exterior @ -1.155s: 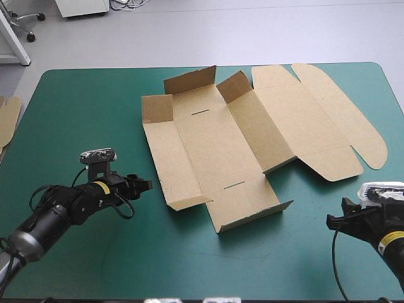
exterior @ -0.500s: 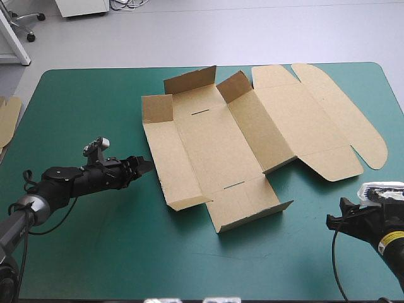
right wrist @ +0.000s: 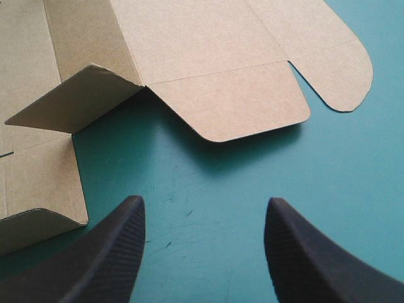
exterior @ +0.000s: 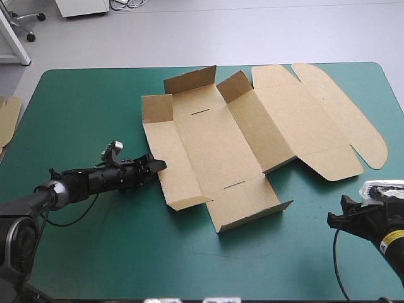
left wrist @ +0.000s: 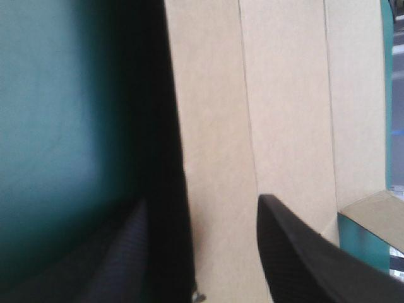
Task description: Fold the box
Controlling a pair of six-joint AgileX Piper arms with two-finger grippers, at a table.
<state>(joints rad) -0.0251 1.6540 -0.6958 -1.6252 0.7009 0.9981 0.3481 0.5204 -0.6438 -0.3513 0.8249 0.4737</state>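
The brown box [exterior: 214,148] lies as a mostly flat cut sheet in the middle of the teal-green table, a few small flaps raised and the lid panel [exterior: 315,126] spread flat to the right. My left gripper [exterior: 158,166] reaches low across the cover to the box's left panel. In the left wrist view the left gripper [left wrist: 202,208] is open, and the left panel [left wrist: 252,126] and its edge run between the fingers. My right gripper [exterior: 334,219] waits near the front right corner. It is open [right wrist: 202,233] over bare cover, with the lid's rounded flap [right wrist: 240,104] ahead of it.
An edge of more brown board [exterior: 7,120] shows at the table's left edge. Bare teal-green cover [exterior: 189,265] stretches along the front, between the two arms.
My left arm has stretched to the right and dropped lower, bringing its gripper from a short way off up to the box's left edge. The right arm and the box have not moved.
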